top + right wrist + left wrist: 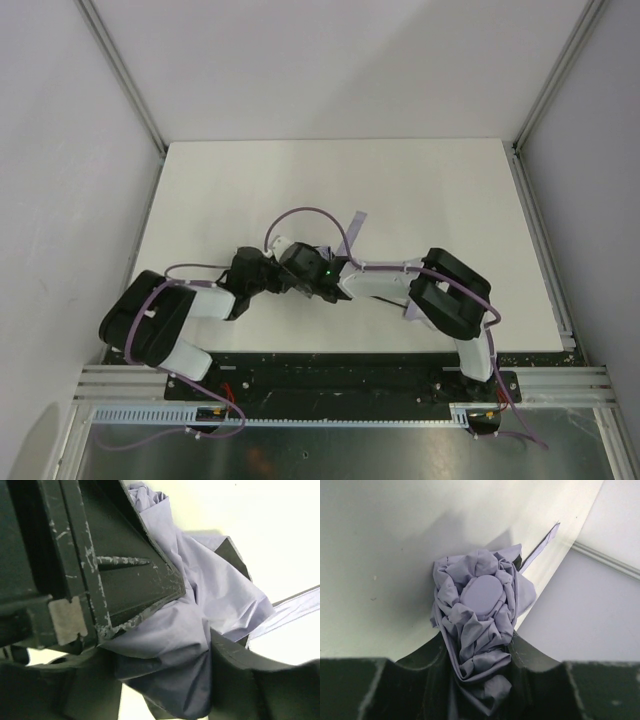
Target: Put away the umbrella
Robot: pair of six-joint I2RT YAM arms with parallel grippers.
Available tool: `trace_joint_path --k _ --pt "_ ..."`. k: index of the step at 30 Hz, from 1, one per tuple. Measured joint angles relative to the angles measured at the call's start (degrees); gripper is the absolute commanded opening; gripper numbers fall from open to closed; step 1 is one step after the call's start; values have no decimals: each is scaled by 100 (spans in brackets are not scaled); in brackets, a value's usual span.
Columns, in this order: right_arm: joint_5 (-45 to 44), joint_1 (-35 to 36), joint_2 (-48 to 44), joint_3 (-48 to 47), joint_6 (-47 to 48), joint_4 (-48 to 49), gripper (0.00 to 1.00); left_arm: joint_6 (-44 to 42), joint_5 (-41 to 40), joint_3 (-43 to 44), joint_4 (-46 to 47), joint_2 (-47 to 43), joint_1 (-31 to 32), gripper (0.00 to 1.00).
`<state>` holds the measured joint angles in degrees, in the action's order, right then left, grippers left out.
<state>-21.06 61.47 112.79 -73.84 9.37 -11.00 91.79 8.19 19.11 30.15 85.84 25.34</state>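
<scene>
The umbrella (481, 605) is folded into a crumpled lavender-grey bundle, its round end cap facing the left wrist camera. My left gripper (477, 652) is shut on the bundle's near end. My right gripper (167, 667) is closing on the same fabric (210, 600) from the other side, with the left gripper's dark body (110, 560) close against it. In the top view the two grippers (262, 272) (318, 275) meet at the table's near middle and hide the umbrella, except its closing strap (356, 222), part of its shaft and its handle, which stick out beyond them.
The white table (420, 190) is walled by pale panels at left, back and right, with aluminium frame rails (545, 250) along the edges. Purple cables (305, 215) loop over both arms. The strap also shows in the left wrist view (545, 542).
</scene>
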Motion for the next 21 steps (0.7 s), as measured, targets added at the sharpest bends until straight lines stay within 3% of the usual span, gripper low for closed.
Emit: trace_joint_path --k 3,4,9,10,13,15,17,21 --pt "-26 28 98 -28 -170 151 10 74 -83 22 -164 -83 -52 0" --pt "-2 17 105 -52 -151 146 5 57 -101 28 -221 -133 -57 0" --pt "704 -166 98 -63 116 205 0 -33 -267 72 -608 -365 -61 2" --pt "966 -208 98 -52 157 245 0 -31 -308 94 -699 -398 -59 14" --pt "1939 -566 94 2 280 409 0 -76 -411 151 -920 -490 -63 63" --pt "2627 -822 125 31 286 557 0 -188 -463 168 -1067 -581 -63 87" --pt "3311 -1147 199 33 219 717 0 -302 -494 146 -1266 -811 -59 96" --pt "4723 -1749 450 31 42 1102 0 -551 -562 61 -1449 -1414 -76 99"
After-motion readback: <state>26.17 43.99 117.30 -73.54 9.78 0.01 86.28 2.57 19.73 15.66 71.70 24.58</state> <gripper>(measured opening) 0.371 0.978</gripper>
